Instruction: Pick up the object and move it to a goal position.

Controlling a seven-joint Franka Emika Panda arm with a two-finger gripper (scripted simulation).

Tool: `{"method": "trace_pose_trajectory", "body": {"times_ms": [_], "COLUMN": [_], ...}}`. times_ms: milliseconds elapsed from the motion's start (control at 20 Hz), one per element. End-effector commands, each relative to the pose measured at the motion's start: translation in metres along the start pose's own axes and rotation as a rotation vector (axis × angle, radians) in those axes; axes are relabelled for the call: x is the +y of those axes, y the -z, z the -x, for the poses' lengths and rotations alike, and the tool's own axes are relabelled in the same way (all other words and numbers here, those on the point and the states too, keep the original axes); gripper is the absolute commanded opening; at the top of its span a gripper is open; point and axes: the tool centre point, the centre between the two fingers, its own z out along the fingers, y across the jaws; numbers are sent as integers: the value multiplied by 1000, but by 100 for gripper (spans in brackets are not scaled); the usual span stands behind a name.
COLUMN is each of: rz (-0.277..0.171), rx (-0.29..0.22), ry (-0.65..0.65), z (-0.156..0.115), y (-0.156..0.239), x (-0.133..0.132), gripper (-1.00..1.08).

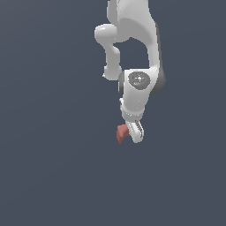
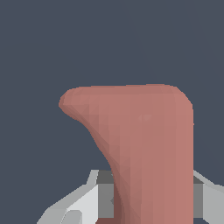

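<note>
Reddish-brown object (image 1: 120,132) is sitting clamped in the gripper (image 1: 128,133), jutting toward nine o'clock in the exterior view. The fingers (image 2: 87,199) are pinching only its narrow end, so a quick swing toward the goal risks twisting it loose.

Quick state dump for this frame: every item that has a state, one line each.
gripper: shut on the reddish-brown block, fingers pointing down.
reddish-brown block: clamped between the fingers, sticking out past the fingertips; curved notch on one side visible in the wrist view; whether it touches the surface below cannot be told.
arm: bent over above the block, reaching down from the top of the exterior view.
</note>
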Motion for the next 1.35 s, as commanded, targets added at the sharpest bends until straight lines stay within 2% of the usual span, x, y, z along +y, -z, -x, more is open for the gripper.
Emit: {"method": "trace_pose_trajectory", "body": {"times_ms": [0, 750, 1000, 1300], "rz": [-2, 0, 0, 0], "rx": [0, 0, 0, 0], "ry": [-1, -2, -1, -1], "z": [-10, -98, -113, -117], "y": [13, 127, 146, 151], "x": [0, -1, -2, -4], "gripper": [-100, -100, -100, -100]}}
